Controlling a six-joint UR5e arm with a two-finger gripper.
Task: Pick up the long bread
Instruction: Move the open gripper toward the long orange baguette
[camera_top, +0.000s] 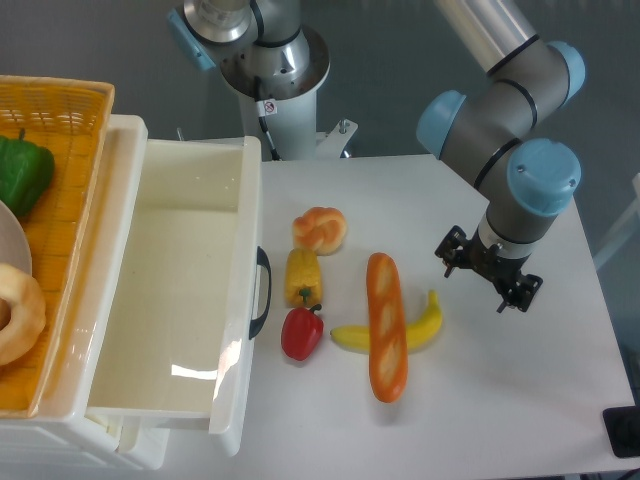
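Note:
The long bread (386, 325) is an orange-brown glossy baguette with pale slashes. It lies lengthwise near the middle of the white table, resting across a yellow banana (432, 324). My gripper (487, 272) hangs from the arm to the right of the bread's upper end, apart from it and above the table. Its black jaws look spread, with nothing between them.
A braided bun (319, 229), a yellow pepper (303, 276) and a red pepper (302, 333) lie left of the bread. An open white drawer (180, 290) with a dark handle stands further left. A basket (70, 110) holds a green pepper (22, 172). The table's right edge (610, 320) is close.

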